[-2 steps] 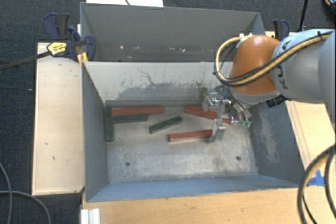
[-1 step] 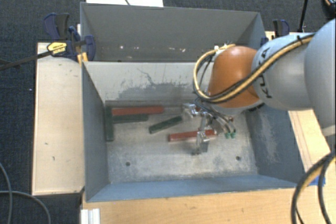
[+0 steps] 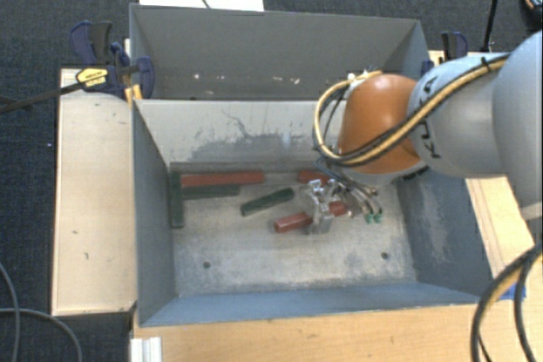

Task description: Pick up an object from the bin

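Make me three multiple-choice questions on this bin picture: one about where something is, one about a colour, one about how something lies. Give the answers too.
1. Where is the hand?
A) at the left wall of the grey metal bin
B) over the floor, right of the middle
C) outside the bin

2. What colour is the long straight bar by the back wall?
A) yellow
B) white
C) red-brown

3. How does the dark green bar in the middle lie?
A) standing on end
B) flat on the floor, slanted
C) propped on the rim

Answers: 1 B, the hand is low beside a short red block, right of centre. 2 C, its whole length looks red-brown. 3 B, it rests on the floor at an angle to the walls.
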`<action>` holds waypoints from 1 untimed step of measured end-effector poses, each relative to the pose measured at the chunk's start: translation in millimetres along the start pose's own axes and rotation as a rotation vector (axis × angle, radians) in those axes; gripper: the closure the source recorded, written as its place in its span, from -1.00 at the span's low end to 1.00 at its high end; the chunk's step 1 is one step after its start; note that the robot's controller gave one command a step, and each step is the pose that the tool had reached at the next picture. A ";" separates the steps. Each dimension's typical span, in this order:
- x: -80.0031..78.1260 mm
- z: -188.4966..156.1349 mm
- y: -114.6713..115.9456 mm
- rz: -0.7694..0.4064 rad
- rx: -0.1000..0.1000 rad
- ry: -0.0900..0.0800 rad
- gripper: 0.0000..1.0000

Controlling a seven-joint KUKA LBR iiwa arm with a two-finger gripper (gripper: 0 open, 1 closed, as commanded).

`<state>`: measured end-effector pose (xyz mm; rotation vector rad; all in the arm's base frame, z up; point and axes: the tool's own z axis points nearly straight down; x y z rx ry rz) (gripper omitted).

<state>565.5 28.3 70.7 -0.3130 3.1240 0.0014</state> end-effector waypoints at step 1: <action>23.4 -152.4 -19.3 0.111 0.002 -0.008 1.00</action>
